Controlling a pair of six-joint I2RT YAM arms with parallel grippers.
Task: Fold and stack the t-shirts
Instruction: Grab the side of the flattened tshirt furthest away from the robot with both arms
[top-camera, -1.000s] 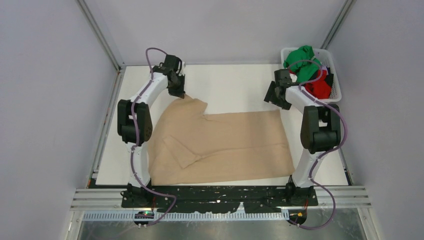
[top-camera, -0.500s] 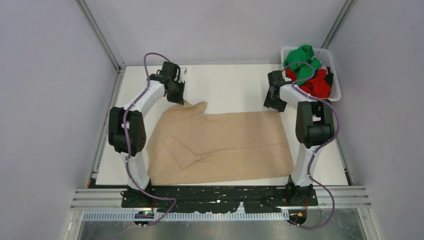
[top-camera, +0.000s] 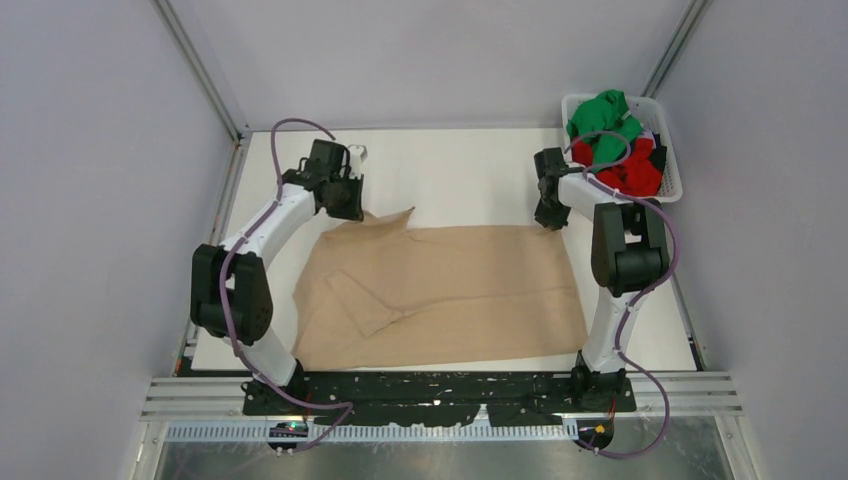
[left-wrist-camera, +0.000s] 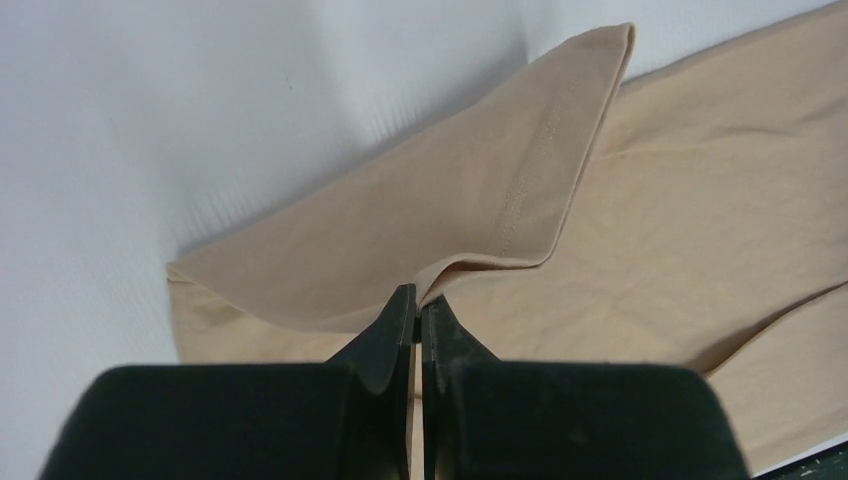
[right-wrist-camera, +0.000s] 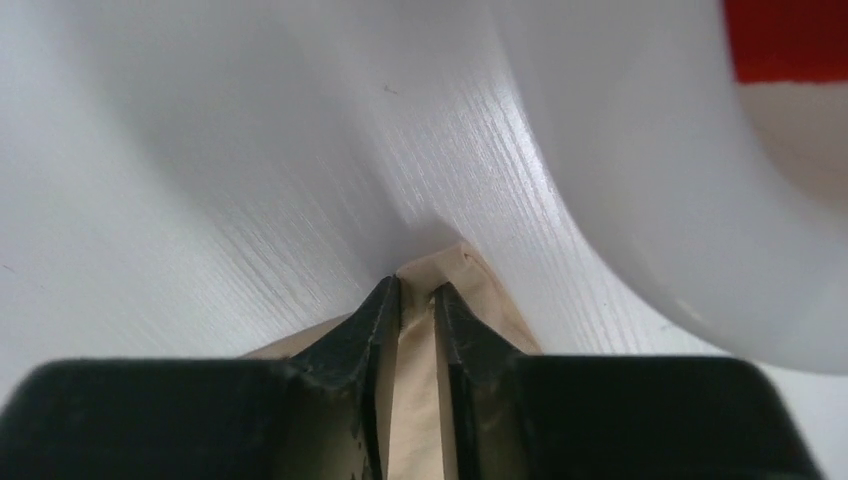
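Beige t-shirt (top-camera: 450, 290) lay spread flat mid-frame on tabletop (top-camera: 450, 175). Left tool (left-wrist-camera: 418, 300) was pressed together, pinching the upper-left sleeve hem. Right tool (right-wrist-camera: 415, 292) sat narrowly apart astride the upper-right corner, grip unclear. Step looked like grasping the far edge. Next move likely needed both lifting evenly.

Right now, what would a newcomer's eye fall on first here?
A beige-tan cloth t-shirt lies spread across the white table, the left gripper pinching its far left sleeve and the right gripper straddling its far right corner. At the far right, a white plastic lattice basket holds a bright green shirt and a red shirt.
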